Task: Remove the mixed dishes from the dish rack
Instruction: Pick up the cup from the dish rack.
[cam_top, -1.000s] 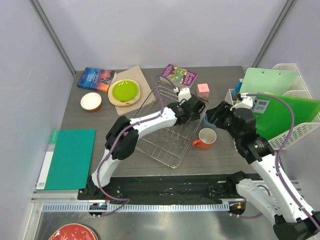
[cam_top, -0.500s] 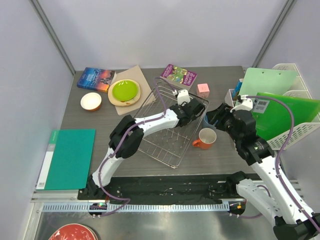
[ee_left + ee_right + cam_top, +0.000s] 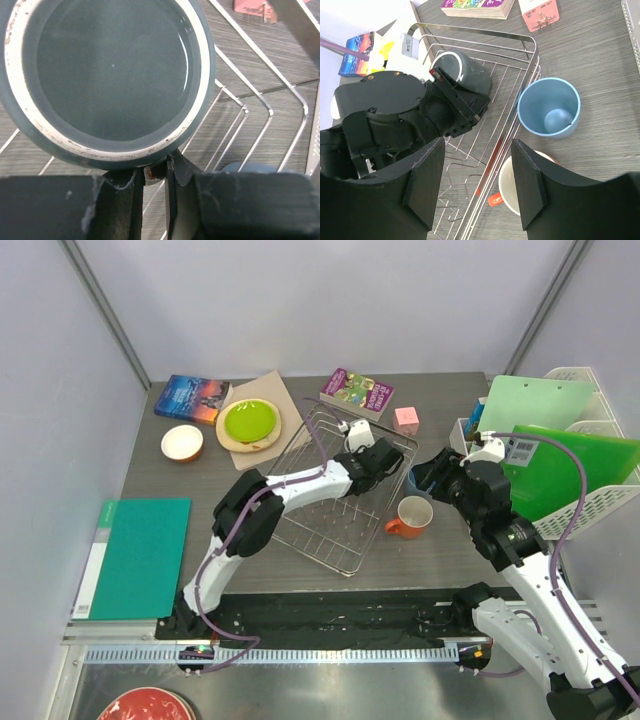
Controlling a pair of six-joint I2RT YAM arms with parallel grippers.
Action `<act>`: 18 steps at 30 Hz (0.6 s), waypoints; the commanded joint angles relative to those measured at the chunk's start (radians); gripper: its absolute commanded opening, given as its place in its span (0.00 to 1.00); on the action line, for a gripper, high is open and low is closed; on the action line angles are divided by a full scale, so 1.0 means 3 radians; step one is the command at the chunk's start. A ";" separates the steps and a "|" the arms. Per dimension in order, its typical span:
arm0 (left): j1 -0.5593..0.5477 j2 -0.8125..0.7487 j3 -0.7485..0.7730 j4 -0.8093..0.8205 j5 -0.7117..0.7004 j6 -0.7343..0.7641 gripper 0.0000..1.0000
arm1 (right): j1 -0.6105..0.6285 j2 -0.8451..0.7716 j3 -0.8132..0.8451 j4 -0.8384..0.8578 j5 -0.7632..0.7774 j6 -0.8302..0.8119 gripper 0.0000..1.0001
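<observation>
Three mugs, two plates and one small bowl make up the dishes. Only one of them sits in the dish rack (image 3: 318, 532). This is the dark grey mug (image 3: 110, 75), which lies on its side in the rack's far right corner with its base towards the left wrist camera.

The left claw (image 3: 155, 175) reaches across the rack and is clenched on that mug. Its two fingers are drawn close together with the handle pinched between them.

The light blue mug (image 3: 549, 107) stands upright on the surface just outside the rack's right side. The orange mug (image 3: 412, 515) stands just beside it, nearer the arms. The right claw (image 3: 479, 145) hangs above these two mugs with its fingers spread wide, grasping nothing.

Well to the left of the rack, the lime green plate (image 3: 250, 421) rests on the beige plate (image 3: 232, 441). The small bowl (image 3: 182, 442) with the white inside and brown outside is just left of them.

The surface (image 3: 450, 550) is dark grey with a wood grain. It also carries:
- two books, a blue one (image 3: 192, 398) and a purple one (image 3: 358, 390) at the far edge
- one pink box (image 3: 406, 418)
- one teal board (image 3: 143, 555) at the near left
- one white basket (image 3: 590, 505) holding green folders at the right

A red bowl (image 3: 145, 705) lies below the near edge. Pale walls close in the space on three sides.
</observation>
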 commanded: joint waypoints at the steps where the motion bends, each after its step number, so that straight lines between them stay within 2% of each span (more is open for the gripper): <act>1: 0.0078 -0.0269 -0.0325 -0.0032 -0.0039 0.0114 0.00 | -0.0004 -0.0034 0.0021 0.0122 0.0060 -0.0008 0.61; 7: 0.0155 -0.0770 -0.0398 0.0122 0.0262 0.0564 0.00 | -0.0009 -0.0019 0.0056 0.0112 0.0096 -0.0003 0.60; 14: 0.0405 -0.1190 -0.0260 0.0163 0.1259 0.0836 0.00 | -0.0009 0.0042 0.0102 0.0112 0.0131 0.0017 0.61; 18: 0.0605 -0.1226 -0.0138 0.0127 0.2162 0.0805 0.00 | -0.0004 0.0093 0.0087 0.0127 0.0116 0.0079 0.60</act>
